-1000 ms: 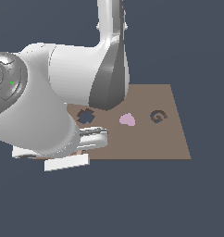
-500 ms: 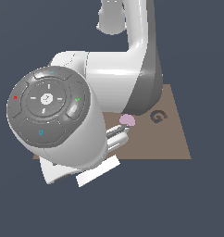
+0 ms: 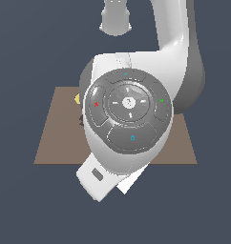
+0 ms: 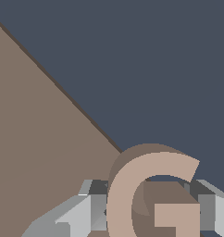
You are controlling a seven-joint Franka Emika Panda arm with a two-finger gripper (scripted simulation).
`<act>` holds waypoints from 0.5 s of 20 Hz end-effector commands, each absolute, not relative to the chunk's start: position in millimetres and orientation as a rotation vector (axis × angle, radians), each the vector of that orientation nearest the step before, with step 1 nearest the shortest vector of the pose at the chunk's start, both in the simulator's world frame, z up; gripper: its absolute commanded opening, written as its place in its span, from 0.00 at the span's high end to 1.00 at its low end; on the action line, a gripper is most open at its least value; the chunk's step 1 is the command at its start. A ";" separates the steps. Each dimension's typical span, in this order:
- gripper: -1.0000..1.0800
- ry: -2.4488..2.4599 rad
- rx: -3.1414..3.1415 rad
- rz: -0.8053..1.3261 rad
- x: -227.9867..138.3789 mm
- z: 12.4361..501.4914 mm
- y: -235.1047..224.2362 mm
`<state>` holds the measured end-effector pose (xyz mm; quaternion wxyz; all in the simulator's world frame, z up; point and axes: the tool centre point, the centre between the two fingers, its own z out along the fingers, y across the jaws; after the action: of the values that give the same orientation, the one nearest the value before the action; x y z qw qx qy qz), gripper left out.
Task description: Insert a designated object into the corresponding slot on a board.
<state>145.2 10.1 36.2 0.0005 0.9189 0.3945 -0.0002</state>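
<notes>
The tan spiral piece [image 4: 151, 194], curled like a "G", sits pinched between the two grey fingers [image 4: 81, 215] of the tool [image 4: 148, 210], which press against its opposite sides in the wrist view. Behind the piece lies the bare brown face of the board [image 4: 44, 139], whose edge runs diagonally past the spiral; part of the spiral appears over the board and part past that edge, over the dark ground. In the exterior view the arm's wrist housing [image 3: 129, 121] blocks the middle of the board [image 3: 53, 138]. A sliver of yellow [image 3: 77, 98], probably a coloured shape on the board, peeks out beside the housing near the board's far edge. The slot cannot be made out.
</notes>
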 end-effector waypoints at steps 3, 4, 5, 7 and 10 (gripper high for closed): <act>1.00 1.451 2.785 0.000 139.4 37.0 38.6; 1.00 1.499 2.760 0.000 137.3 37.2 44.9; 1.00 1.546 2.733 0.000 135.1 37.3 51.3; 1.00 1.641 2.677 0.000 129.7 37.6 64.1; 1.00 1.786 2.582 0.001 119.3 38.0 83.2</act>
<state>124.5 73.5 37.5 0.0006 0.8383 0.5452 0.0000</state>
